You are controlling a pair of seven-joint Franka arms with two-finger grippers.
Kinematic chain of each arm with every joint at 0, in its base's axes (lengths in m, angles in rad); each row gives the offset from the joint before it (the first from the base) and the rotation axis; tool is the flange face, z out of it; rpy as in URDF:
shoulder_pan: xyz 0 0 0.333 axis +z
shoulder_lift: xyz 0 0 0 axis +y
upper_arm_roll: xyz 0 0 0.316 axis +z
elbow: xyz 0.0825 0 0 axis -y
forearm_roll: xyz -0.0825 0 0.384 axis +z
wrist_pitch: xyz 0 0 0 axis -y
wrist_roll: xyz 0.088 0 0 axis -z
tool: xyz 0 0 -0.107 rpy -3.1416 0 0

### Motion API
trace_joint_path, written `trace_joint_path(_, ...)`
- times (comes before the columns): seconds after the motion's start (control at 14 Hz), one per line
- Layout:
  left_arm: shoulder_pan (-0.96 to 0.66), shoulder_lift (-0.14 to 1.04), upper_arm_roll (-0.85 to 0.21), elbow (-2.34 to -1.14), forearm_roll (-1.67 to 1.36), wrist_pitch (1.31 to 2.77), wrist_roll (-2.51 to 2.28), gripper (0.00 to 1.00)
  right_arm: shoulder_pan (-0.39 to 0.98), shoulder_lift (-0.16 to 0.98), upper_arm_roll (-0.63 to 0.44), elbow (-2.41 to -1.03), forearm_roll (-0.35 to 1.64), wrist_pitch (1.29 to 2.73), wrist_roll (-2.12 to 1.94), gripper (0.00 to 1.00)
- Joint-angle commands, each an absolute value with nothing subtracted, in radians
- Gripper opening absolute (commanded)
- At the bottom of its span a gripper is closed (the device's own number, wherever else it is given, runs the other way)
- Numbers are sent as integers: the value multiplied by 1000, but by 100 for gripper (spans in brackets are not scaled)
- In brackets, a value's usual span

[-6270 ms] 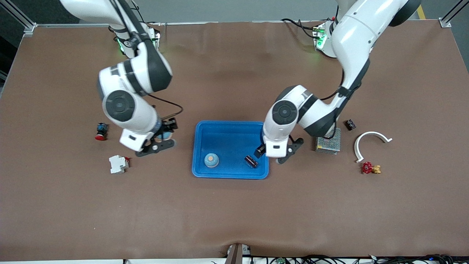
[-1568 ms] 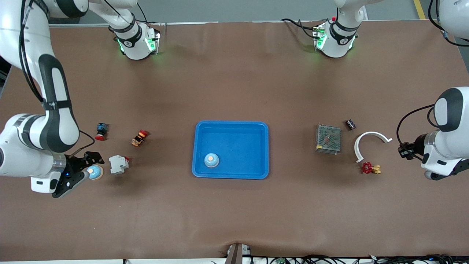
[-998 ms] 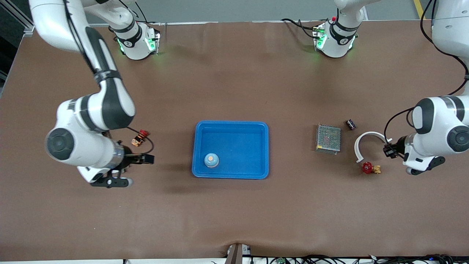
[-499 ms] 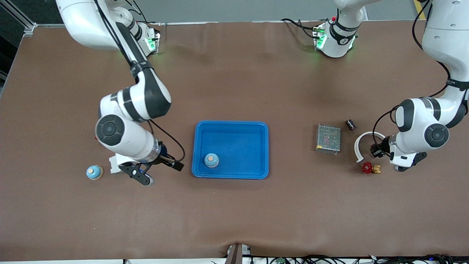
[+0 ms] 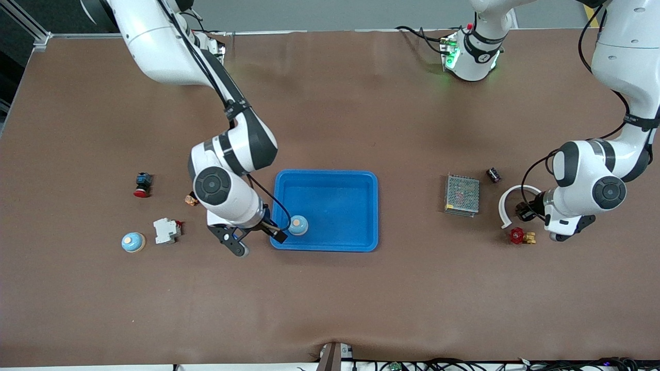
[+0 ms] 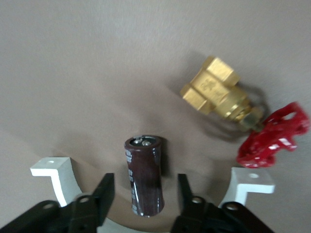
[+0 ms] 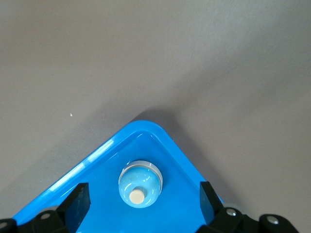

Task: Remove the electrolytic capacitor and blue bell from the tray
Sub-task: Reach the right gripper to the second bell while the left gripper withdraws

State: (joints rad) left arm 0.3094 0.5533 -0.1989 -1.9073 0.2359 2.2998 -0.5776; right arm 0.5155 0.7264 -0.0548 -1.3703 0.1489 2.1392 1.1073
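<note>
Right gripper [image 5: 258,242]: jaws spread, over the tray corner, beside the bell.
Bell [image 5: 298,224]: glossy blue dome, in the tray.
Tray [image 5: 361,206]: smooth blue plastic.
Left gripper [image 6: 141,204]: fingers apart, flanking the capacitor.
Capacitor [image 6: 144,174]: dark glossy cylinder, beside the white bracket [image 5: 515,195].

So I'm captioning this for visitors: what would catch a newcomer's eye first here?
The bright blue tray in the middle of the brown table, with a pale blue bell in its corner and the right gripper, open, over it. At the left arm's end of the table, the left gripper straddles a dark capacitor beside a brass valve with a red handle.
</note>
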Motion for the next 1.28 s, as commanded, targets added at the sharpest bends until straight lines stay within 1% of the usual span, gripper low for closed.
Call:
trace_joint_path(0.0,307,482,-213,-1875,239,2234,-581,100,535,765,-66,-1356,129,2189,1134,100)
trace_joint_path(0.29,308,471,-296,-1657,239,1996,-577,100,561,804,-64,-1338,130,2204,1132,100)
trace_joint_path(0.5,310,454,-347,-1554,239,1927,-577,100,575,837,-66,-1307,129,2204,1131,100)
trace_joint_path(0.64,311,434,-370,-1539,239,1916,-568,100,583,854,-66,-1301,129,2209,1127,100)
trace_joint_path(0.86,310,411,-376,-1526,241,1887,-560,100,592,864,-66,-1301,112,2209,1120,100)
trace_joint_path(1.14,310,347,-402,-1422,239,1743,-454,100,597,880,-64,-1299,109,2215,1120,100)
trace_joint_path(1.21,313,325,-411,-1413,232,1721,-401,100,598,885,-64,-1299,109,2217,1121,100)
